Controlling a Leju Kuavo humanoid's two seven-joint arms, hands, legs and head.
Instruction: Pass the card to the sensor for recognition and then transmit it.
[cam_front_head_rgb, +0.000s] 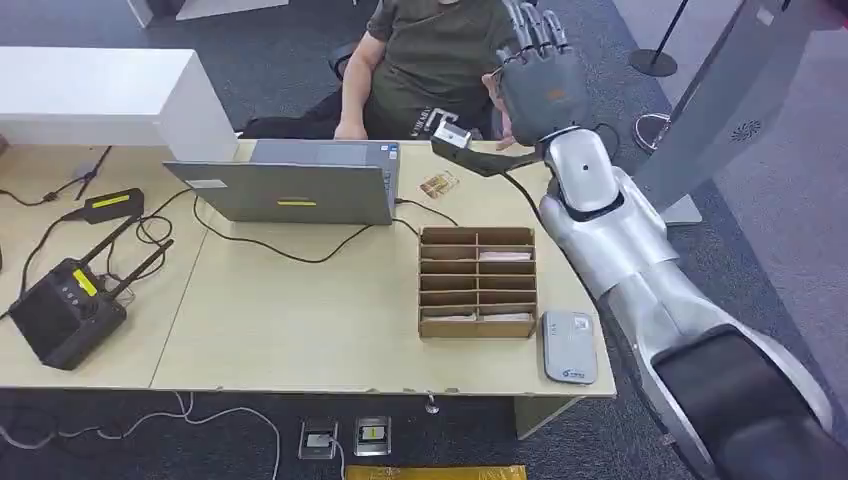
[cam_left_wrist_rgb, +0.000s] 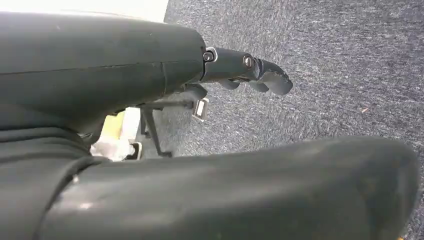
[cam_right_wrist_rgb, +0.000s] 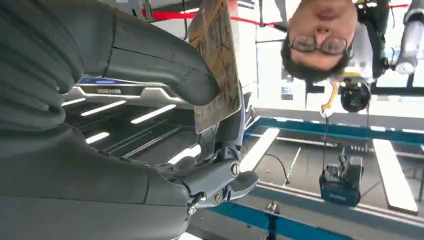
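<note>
My right hand is raised beyond the table's far edge, its back toward me, in front of a seated person. In the right wrist view the thick thumb and the fingers behind pinch a brown patterned card, which stands on edge facing the person. Part of the person's hand shows just beside my right hand; whether it touches the card I cannot tell. The white-grey card sensor lies flat at the table's near right corner. My left hand hangs over grey carpet, fingers apart, holding nothing.
A cardboard slotted box with a few cards stands left of the sensor. Another card lies near the open laptop. A black device with antennas and cables sit at the table's left. A white cabinet stands at the back left.
</note>
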